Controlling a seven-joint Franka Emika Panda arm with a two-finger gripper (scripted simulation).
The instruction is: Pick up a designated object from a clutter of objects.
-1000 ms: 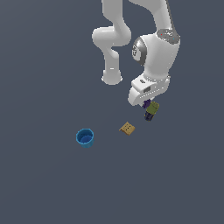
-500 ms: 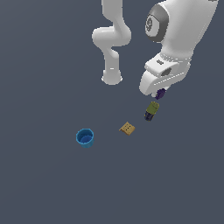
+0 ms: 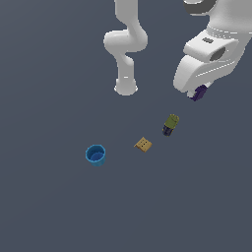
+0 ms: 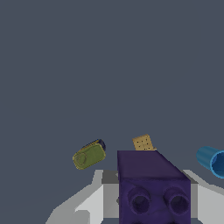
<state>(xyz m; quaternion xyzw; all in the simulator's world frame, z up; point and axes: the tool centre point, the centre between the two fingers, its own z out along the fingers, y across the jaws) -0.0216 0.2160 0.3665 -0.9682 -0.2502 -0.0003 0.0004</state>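
gripper (image 3: 198,93) jaws clamped on purple piece (image 4: 153,188), held above olive-green cylinder (image 3: 170,124), tan tile (image 3: 143,144), blue cup (image 3: 96,155). no legible writing.

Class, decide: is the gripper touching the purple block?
Touching. In the wrist view the purple block sits clamped in the gripper, grey fingers against its sides.

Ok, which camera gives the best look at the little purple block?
The wrist view. The purple block fills the foreground there, held in the tool, its flat top and two round sockets plain to see. In the exterior view the purple block is only a small dark sliver peeking from under the white hand, raised above the other items.
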